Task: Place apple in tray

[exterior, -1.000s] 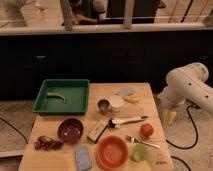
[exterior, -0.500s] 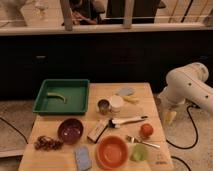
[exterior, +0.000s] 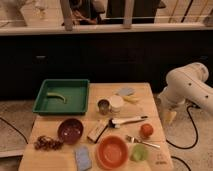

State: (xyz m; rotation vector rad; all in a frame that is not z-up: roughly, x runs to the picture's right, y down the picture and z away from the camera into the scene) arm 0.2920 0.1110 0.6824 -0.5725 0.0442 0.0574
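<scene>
Apple (exterior: 146, 130), the only one, lies on the table (exterior: 146, 106) near its right edge, just behind the front row: one blue sponge (exterior: 83, 157), one orange bowl (exterior: 112, 152) and one green cup (exterior: 138, 152), with a fork (exterior: 143, 143) between cup and apple. Further left sit one purple bowl (exterior: 70, 130) and a dark cluster (exterior: 46, 143) by the left edge. Off the right edge, beyond the apple and apart from it, the tool (exterior: 170, 116) hangs under the white arm (exterior: 190, 87); whether it is spread or pressed together cannot be told. Mid-table stand two small cups (exterior: 116, 103). At the far left corner, the single tray (exterior: 75, 102) holds one curved yellow-green item (exterior: 56, 96), most of its bottom bare.
</scene>
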